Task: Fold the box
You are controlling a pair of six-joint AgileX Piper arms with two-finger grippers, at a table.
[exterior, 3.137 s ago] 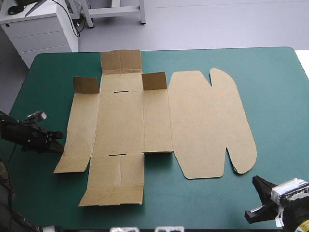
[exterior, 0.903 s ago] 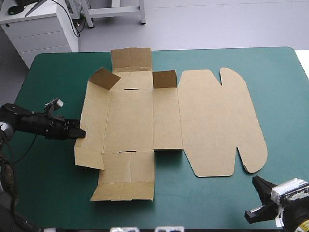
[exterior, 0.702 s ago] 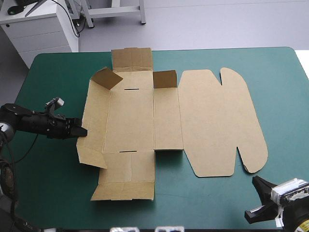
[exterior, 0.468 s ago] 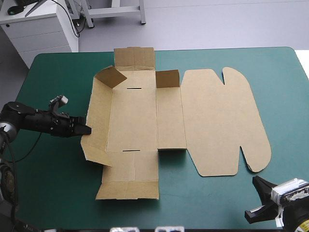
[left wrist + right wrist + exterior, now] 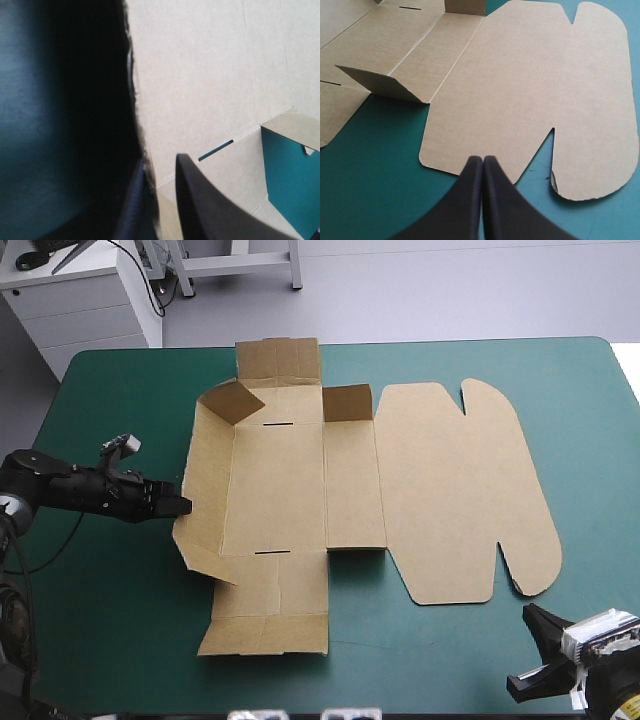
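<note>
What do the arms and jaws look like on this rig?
Left gripper and right gripper each have two broad black jaws, curved like fins and tapering to points. The left arm is black with rounded segments. Only the wrist end of the right arm is in view: a pale section with a yellow mark.
</note>
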